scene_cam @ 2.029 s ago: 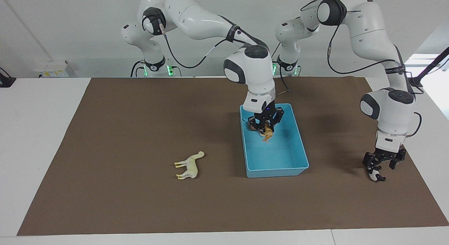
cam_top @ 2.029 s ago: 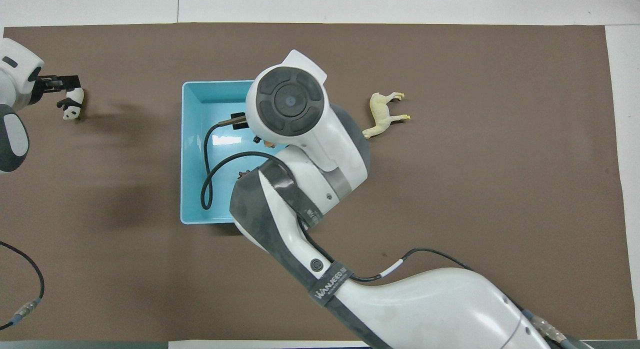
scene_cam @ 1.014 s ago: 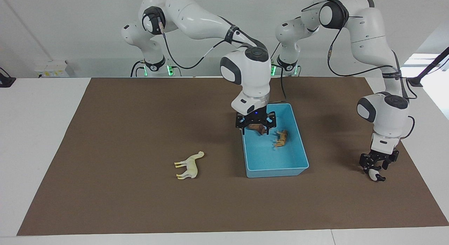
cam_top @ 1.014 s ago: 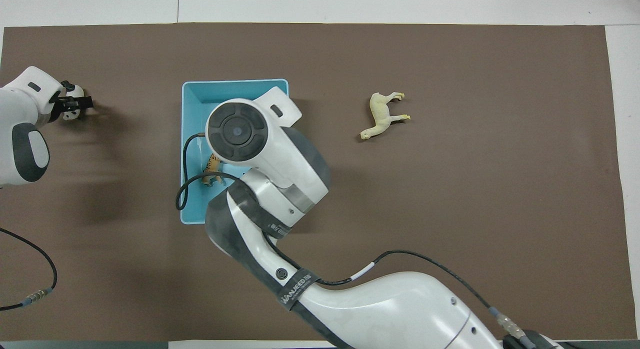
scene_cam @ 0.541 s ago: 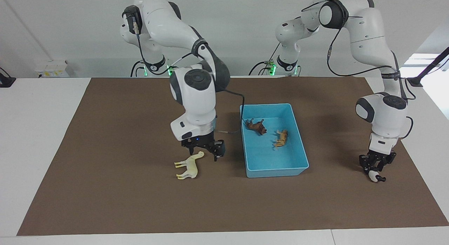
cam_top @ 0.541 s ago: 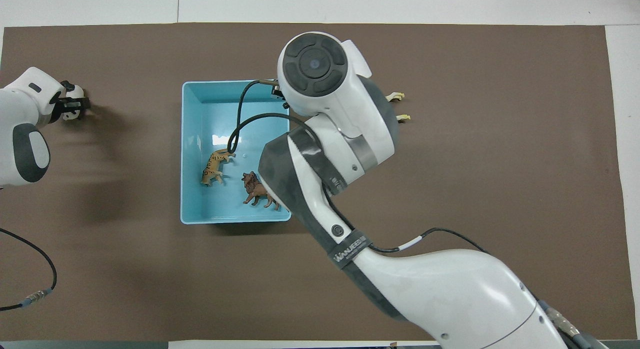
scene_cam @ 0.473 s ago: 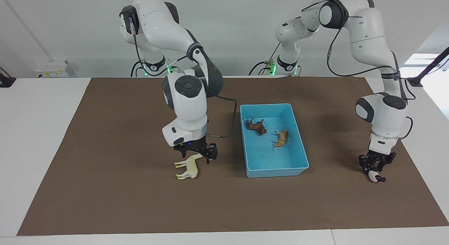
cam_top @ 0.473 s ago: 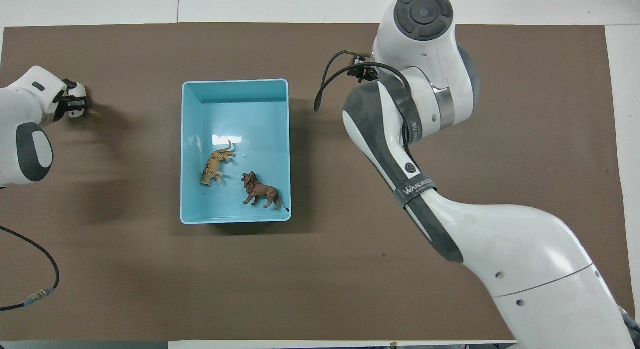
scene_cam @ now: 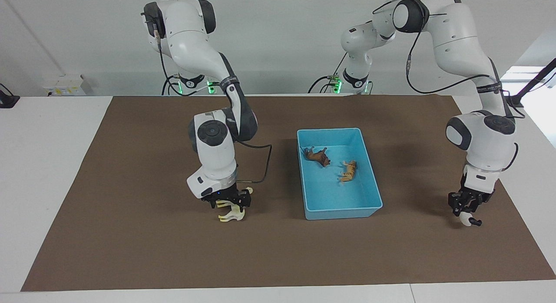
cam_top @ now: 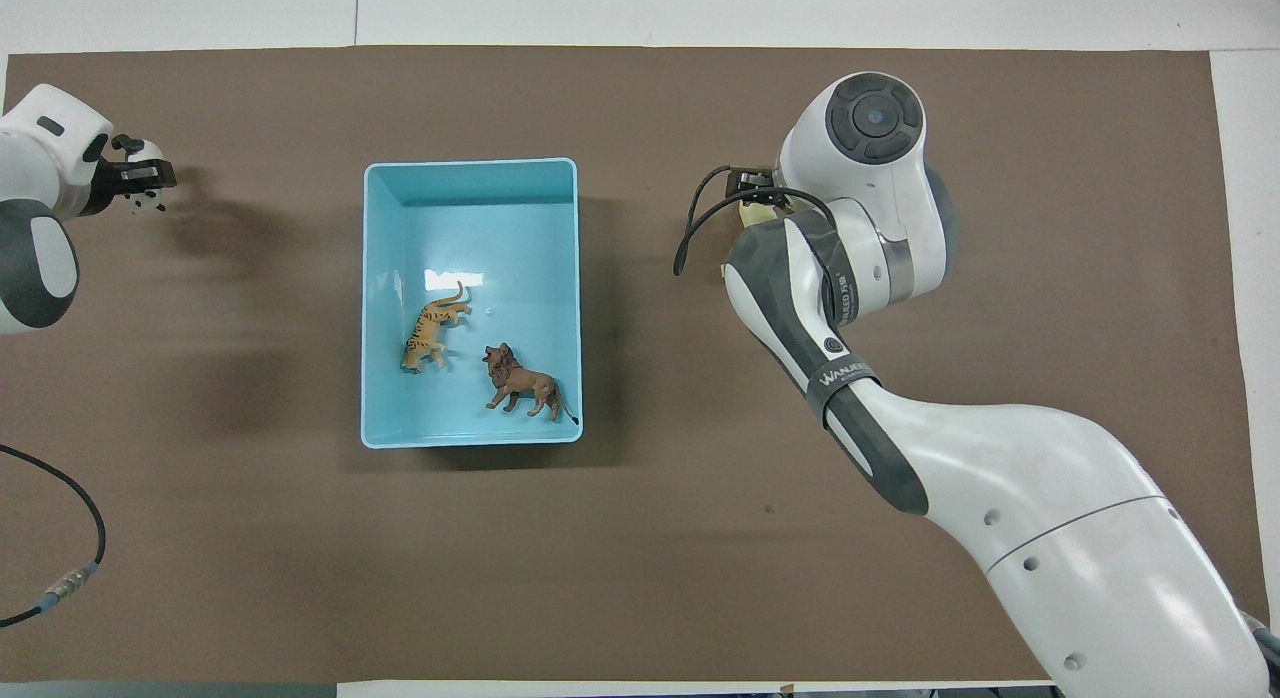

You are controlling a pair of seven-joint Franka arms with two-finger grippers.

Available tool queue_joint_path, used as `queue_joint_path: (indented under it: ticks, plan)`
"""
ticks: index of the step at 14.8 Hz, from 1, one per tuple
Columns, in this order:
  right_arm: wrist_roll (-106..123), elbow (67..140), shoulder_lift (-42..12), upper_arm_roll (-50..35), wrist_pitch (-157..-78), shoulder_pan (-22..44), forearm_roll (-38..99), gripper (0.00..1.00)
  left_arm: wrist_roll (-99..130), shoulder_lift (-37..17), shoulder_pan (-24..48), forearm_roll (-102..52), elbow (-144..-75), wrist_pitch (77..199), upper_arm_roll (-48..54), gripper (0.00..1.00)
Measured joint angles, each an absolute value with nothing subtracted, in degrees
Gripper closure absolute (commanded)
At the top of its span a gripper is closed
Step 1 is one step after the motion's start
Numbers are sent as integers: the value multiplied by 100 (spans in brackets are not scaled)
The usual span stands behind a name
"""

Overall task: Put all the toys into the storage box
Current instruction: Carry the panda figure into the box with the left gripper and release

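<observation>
The light blue storage box [scene_cam: 343, 196] sits mid-table; it also shows in the overhead view [cam_top: 470, 218]. In it lie the orange tiger [scene_cam: 348, 170] [cam_top: 432, 328] and the brown lion [scene_cam: 317, 155] [cam_top: 520, 383]. My right gripper [scene_cam: 227, 204] is low over the cream-white horse [scene_cam: 232, 215], open, with a finger on each side of its body. From overhead the right hand hides most of the horse [cam_top: 752, 214]. My left gripper [scene_cam: 465, 212] [cam_top: 140, 183] is shut on the black-and-white panda [scene_cam: 468, 219] [cam_top: 148, 196], at or just above the mat.
A brown mat [scene_cam: 152, 251] covers the table, with white table surface around it. The horse lies beside the box toward the right arm's end. The panda is toward the left arm's end, near the mat's edge. A cable loops off the right wrist [scene_cam: 260, 164].
My right gripper dropped the tiger in the box, left it, crossed to the horse and came down around it. My left gripper closed on the panda.
</observation>
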State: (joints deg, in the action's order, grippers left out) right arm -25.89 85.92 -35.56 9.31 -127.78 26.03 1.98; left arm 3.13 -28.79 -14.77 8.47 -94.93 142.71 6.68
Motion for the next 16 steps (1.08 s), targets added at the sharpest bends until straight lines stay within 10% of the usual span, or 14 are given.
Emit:
queue_joint_path:
  ticks: [9,10,12,16]
  plan:
    - [-1723,9354,-3213,911,-13507,2694,198,0,3808,-1254,728,1,-9603,11385,747,52]
    - [-1626,9355,-3212,909,-13556,2693,198,0,4179,-1233,1012,-5,-9765,11453,751,48]
    - [-1298,9358,-3212,910,-13617,2672,270,0,4614,-1141,1441,-7,-10359,12052,756,0]
    - [-935,9427,-3251,916,-13825,2664,470,0,4774,-825,1674,-25,-11249,12657,716,0]
